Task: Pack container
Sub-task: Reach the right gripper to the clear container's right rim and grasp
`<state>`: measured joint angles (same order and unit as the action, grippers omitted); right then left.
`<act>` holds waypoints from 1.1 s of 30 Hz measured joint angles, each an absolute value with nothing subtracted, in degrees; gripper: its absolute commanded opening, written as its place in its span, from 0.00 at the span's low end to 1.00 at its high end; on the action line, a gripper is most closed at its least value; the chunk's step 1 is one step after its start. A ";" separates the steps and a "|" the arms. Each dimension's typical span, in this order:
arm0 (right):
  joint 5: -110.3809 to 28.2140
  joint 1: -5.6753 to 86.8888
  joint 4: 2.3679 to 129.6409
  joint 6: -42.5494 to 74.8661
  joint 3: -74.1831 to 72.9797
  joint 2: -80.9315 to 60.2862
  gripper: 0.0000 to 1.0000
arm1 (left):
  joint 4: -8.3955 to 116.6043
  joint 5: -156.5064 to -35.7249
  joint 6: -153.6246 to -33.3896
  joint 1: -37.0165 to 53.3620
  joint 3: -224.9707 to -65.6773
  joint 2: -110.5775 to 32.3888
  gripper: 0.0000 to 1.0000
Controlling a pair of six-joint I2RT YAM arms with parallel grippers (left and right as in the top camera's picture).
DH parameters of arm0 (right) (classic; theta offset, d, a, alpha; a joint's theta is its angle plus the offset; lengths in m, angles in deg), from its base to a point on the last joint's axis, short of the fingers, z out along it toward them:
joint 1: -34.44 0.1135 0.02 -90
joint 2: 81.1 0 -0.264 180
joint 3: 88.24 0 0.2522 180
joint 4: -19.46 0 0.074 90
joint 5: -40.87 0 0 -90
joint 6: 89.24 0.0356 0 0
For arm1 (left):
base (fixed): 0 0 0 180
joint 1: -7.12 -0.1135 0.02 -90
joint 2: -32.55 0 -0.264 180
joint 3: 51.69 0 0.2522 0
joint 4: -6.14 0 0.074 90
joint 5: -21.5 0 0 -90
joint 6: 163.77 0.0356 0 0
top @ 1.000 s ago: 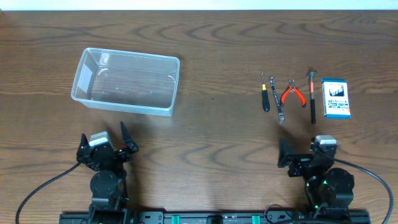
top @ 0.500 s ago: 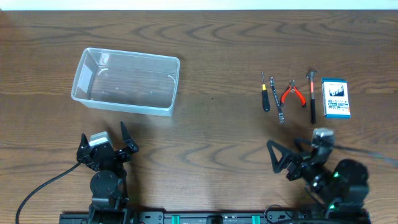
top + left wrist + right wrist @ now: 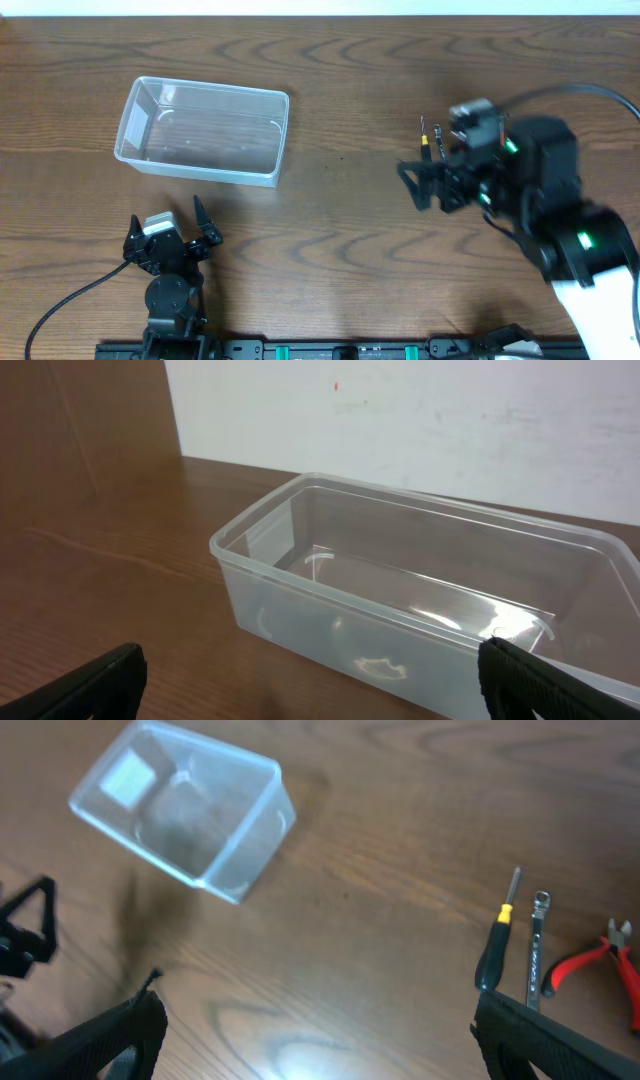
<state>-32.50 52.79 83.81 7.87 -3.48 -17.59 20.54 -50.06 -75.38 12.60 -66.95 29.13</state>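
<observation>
The clear plastic container (image 3: pixel 203 132) stands empty at the back left; it also shows in the left wrist view (image 3: pixel 420 590) and the right wrist view (image 3: pixel 185 810). My left gripper (image 3: pixel 168 225) is open and empty, raised above the table just in front of the container (image 3: pixel 320 695). My right gripper (image 3: pixel 425 178) is open and empty, raised above the table and over the hand tools (image 3: pixel 325 1050). Below it lie a black-handled screwdriver (image 3: pixel 497 945), a small wrench (image 3: pixel 535 950) and red-handled pliers (image 3: pixel 590 965).
In the overhead view the right arm (image 3: pixel 540 190) covers most of the tools; only the tips of the screwdriver (image 3: pixel 423 126) and the wrench (image 3: pixel 437 130) show. The left arm shows at the left edge of the right wrist view (image 3: pixel 25 925).
The right arm has risen from the front right and swung back and left over the tools. The left arm and the container have not moved.
</observation>
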 measured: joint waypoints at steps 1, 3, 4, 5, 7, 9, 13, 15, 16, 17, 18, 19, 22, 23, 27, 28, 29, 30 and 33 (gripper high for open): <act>-32.48 53.23 84.35 6.85 -2.69 -15.71 0.99 | 20.54 -50.06 -75.38 12.60 -66.95 29.13 0.98; -31.41 53.36 82.76 4.73 -2.54 -12.96 0.99 | 20.54 -50.06 -75.38 12.60 -66.95 29.13 0.98; -30.47 53.43 81.32 3.98 -2.54 -11.75 0.99 | 20.54 -50.06 -75.38 12.60 -66.95 29.13 0.98; -29.38 53.54 79.13 3.46 -2.51 -10.42 0.99 | 20.56 -50.06 -75.38 12.60 -66.95 29.13 0.98; -28.00 54.39 74.30 3.50 -2.47 -7.60 0.99 | 20.56 -50.06 -75.38 12.60 -66.95 29.13 0.98; -28.18 55.92 69.97 5.36 -2.43 -5.11 0.99 | 20.56 -50.06 -75.38 12.60 -66.95 29.13 0.98; -33.97 61.95 61.36 12.22 -2.21 1.27 0.99 | 20.54 -50.06 -75.38 12.60 -66.95 29.13 0.98; -37.79 65.56 58.39 15.44 -2.19 4.51 0.99 | 20.56 -50.08 -75.38 12.60 -66.95 29.13 0.98; -39.98 67.46 56.86 17.05 -2.19 6.12 0.99 | 20.56 -50.06 -75.38 12.60 -66.95 29.13 0.98; -42.01 69.08 55.48 18.58 -2.16 7.52 0.99 | 20.56 -50.06 -75.38 12.60 -66.95 29.13 0.98; -43.87 70.74 54.26 20.20 -2.16 8.83 0.99 | 20.54 -50.06 -75.38 12.60 -66.95 29.13 0.98; -45.58 72.07 53.47 21.80 -2.16 9.93 0.99 | 20.56 -50.06 -75.38 12.60 -66.95 29.13 0.98; -50.03 75.46 52.53 28.75 -2.16 12.92 0.99 | 20.56 -50.06 -75.35 12.60 -66.95 29.13 0.98; -50.80 75.94 52.35 30.69 -2.16 13.56 0.99 | 20.56 -50.06 -75.38 12.60 -66.95 29.13 0.98; -53.53 76.97 51.07 39.83 -2.10 17.51 0.99 | 20.56 -50.06 -75.38 12.60 -66.95 29.13 0.98; -53.90 77.27 50.56 41.01 -2.10 18.50 0.99 | 20.56 -50.06 -75.38 12.60 -66.95 29.13 0.98; -54.14 77.67 50.13 42.02 -2.10 19.44 0.99 | 20.56 -50.06 -75.38 12.60 -66.95 29.13 0.98; -54.30 78.04 49.91 42.89 -2.10 20.42 0.99 | 20.56 -50.06 -75.38 12.60 -66.95 29.13 0.98; -54.93 79.59 49.69 44.53 -2.10 22.39 0.99 | 20.56 -50.06 -75.38 12.60 -66.95 29.13 0.98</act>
